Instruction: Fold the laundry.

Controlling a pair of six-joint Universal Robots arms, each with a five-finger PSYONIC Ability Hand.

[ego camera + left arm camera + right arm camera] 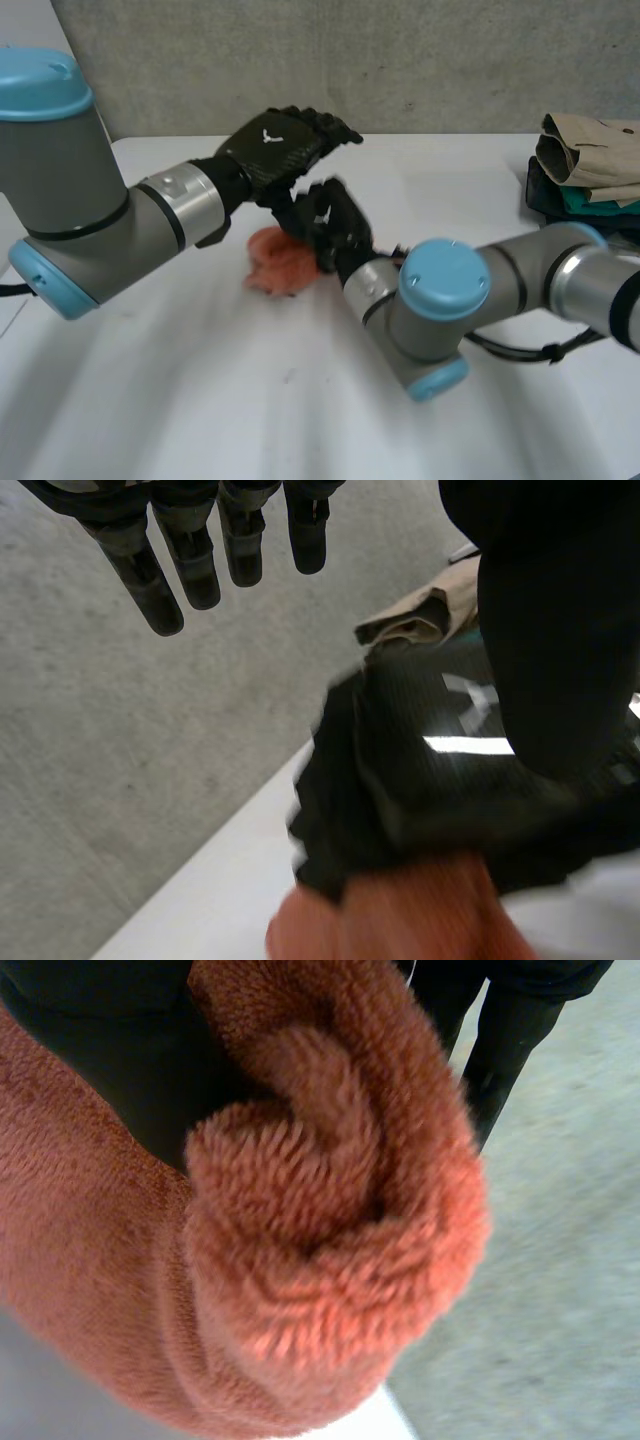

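A fluffy salmon-pink cloth [278, 264] is held bunched above the white table [180, 400] near its middle. My right hand [330, 225] holds the cloth up, fingers curled into it. In the right wrist view the cloth [330, 1260] is rolled up thick against the black right hand [100, 1050]. My left hand [285, 145] hovers above and behind the cloth with straight fingers and holds nothing. In the left wrist view its fingers [200, 555] hang straight over the right hand [440, 770] and the cloth [400, 920].
A pile of folded clothes [590, 165], beige on top and dark and teal below, sits at the table's far right edge. A grey wall [400, 60] runs behind the table. Bare tabletop lies in front of both arms.
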